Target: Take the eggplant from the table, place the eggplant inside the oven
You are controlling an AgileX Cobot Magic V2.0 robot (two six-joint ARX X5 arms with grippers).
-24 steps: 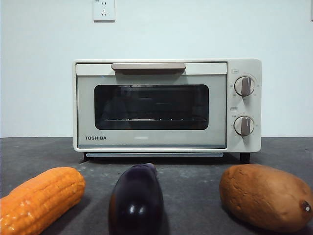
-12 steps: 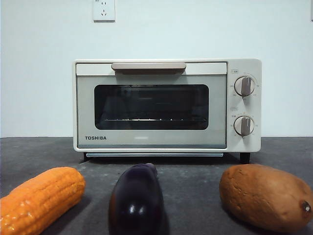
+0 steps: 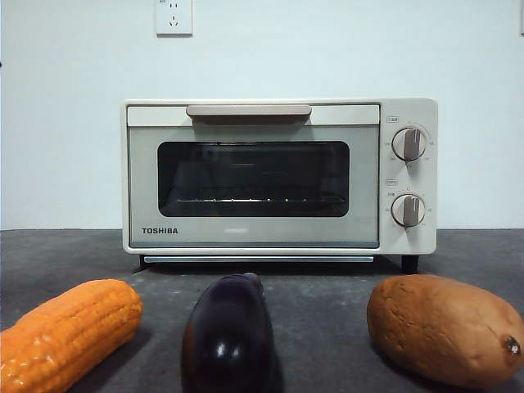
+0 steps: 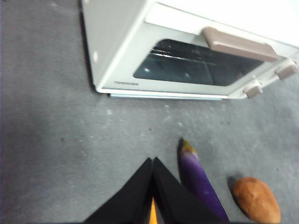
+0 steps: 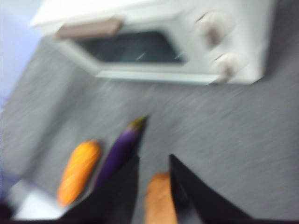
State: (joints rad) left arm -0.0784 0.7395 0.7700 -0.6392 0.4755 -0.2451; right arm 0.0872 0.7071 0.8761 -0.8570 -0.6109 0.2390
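front view: oven [image 3: 278, 176] sits at the back of the bench [image 3: 327, 303], door shut, beige bar handle [image 3: 248, 111] across the top of the door. eggplant [image 3: 228, 336] lies on the bench in front of it, between the corn cob [image 3: 70, 332] and the sweet potato [image 3: 442, 327], touching neither. no arm shows here.

left wrist view: left claw [image 4: 153, 184] hangs above the bench with its jaws pressed together, holding nothing. the eggplant [image 4: 200, 179] is just beside it, stem end toward the oven [image 4: 187, 56].

right wrist view: blurred. right claw [image 5: 154, 179] has its jaws parted, empty, above the sweet potato [image 5: 159, 203], with the eggplant [image 5: 119, 151] beside.

judgement: the door is closed, so i'd hook the handle and drop the door first, then grasp. the eggplant is glossy and smooth, a tapered oval that could squirt out of a pinch; i'd grip across its thick middle, jaws square to the long axis. the corn looks ridged, the sweet potato matte and rough; the bench is mottled and matte.
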